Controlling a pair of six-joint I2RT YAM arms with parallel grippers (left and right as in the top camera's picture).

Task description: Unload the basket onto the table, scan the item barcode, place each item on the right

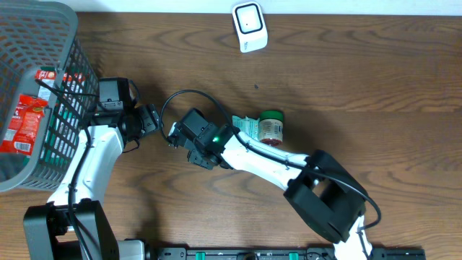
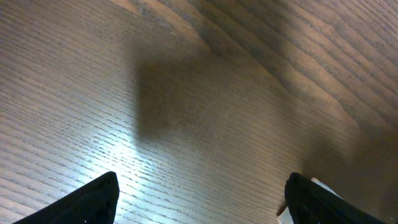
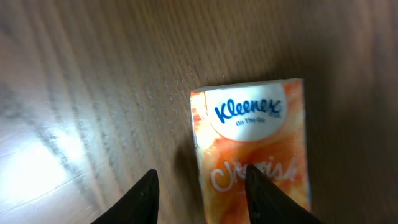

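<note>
Overhead view: scanner (image 1: 250, 27), white, upright at the table's (image 1: 361, 72) far edge, window facing the work area, presumably so that an item can be shown to it. Right gripper (image 1: 177, 133), well below and left of the scanner, hangs low over the wood, and its wrist hides whatever lies beneath. Left gripper (image 1: 150, 119), further left of the scanner again, sits beside the basket (image 1: 66, 108) of red packets (image 1: 25, 123). It appears to be parked clear of the working arm. A green-lidded jar (image 1: 271, 127) and a teal pack (image 1: 245, 124) lie almost straight below the scanner, half under the right forearm, untouched. Left wrist view: scanner out of frame. The left gripper's (image 2: 202, 208) fingers (image 2: 93, 199) stand wide apart over bare wood and hold nothing. Right wrist view: scanner out of frame. The tissue pack (image 3: 252, 143), the item judged to be in hand, lies flat on the table. The right gripper (image 3: 202, 193) is partly open and not clamped. One finger (image 3: 146, 196) stands on bare wood clear of the pack's near edge, and the other overlaps the pack's face. This looks like a straddle lined up to close on that edge. The pack is a soft orange wrapper with a white oval and a blue Kleenex logo, printed side up. No barcode shows on this side, so it is probably underneath and the pack will need lifting and turning toward the scanner.
</note>
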